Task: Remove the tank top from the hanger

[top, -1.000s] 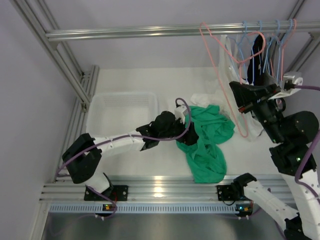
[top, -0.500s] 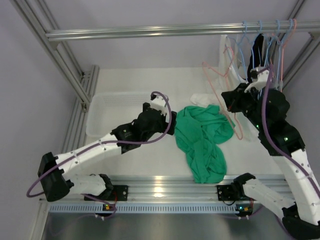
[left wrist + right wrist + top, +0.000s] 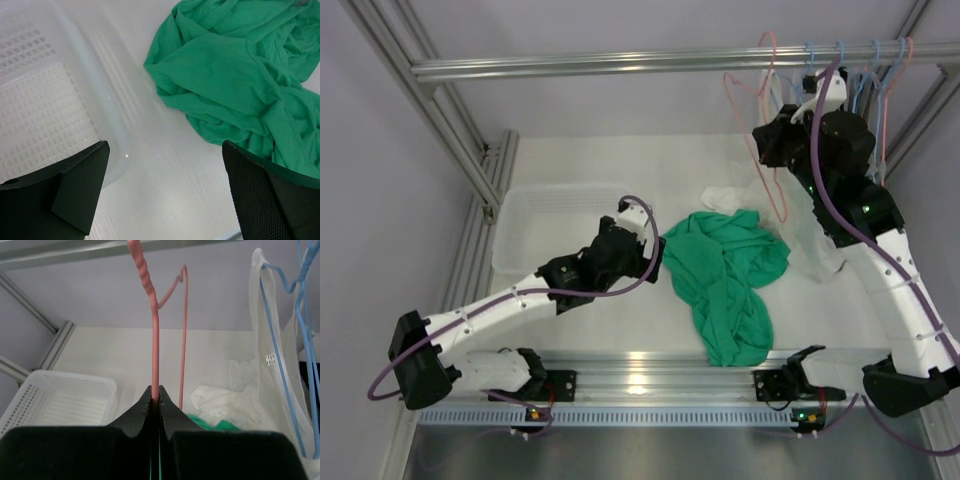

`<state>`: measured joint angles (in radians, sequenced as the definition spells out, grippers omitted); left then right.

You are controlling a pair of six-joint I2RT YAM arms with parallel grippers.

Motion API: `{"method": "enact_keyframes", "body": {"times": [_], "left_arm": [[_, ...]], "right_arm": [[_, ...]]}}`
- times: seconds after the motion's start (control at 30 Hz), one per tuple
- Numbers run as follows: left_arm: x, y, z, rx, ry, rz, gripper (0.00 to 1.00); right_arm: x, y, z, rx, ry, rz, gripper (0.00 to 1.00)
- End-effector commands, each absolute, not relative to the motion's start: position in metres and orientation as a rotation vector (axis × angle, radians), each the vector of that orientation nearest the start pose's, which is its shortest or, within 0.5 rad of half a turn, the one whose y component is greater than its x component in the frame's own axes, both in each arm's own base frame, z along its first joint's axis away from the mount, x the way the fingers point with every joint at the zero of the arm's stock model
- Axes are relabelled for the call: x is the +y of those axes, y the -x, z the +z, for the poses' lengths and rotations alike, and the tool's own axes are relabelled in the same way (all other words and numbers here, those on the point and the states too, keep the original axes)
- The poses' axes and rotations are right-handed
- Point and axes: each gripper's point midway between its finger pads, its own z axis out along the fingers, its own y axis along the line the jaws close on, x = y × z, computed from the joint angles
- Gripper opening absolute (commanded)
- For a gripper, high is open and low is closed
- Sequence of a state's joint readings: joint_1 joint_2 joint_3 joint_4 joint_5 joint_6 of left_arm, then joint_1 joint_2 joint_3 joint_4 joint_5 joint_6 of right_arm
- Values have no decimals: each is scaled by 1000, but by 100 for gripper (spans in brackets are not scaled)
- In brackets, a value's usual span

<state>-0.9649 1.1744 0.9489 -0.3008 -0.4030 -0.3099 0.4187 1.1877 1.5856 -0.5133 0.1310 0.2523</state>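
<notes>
Pinching the pink hanger (image 3: 155, 340) shut, the right gripper (image 3: 155, 399) shows its grip only in the wrist view. The left gripper (image 3: 164, 150) gapes wide, holding nothing, between the white basket (image 3: 45, 100) and the green tank top (image 3: 725, 275) crumpled mid-frame.

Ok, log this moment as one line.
right hand: shut on pink hanger, bare, by rail | left hand: open, over table beside basket | green tank top: crumpled on table, off hanger
</notes>
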Motion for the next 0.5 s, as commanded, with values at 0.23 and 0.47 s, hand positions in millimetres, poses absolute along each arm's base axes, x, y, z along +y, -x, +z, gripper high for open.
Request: {"method": "enact_keyframes", "body": {"times": [0.23, 0.47], "left_arm": [[-278, -241, 185, 2075, -545, -423, 99], [-274, -239, 178, 2089, -539, -412, 99]], "right_arm": [[159, -399, 469, 1629, 51, 342, 0], [153, -409, 435, 1695, -26, 264, 0]]}}
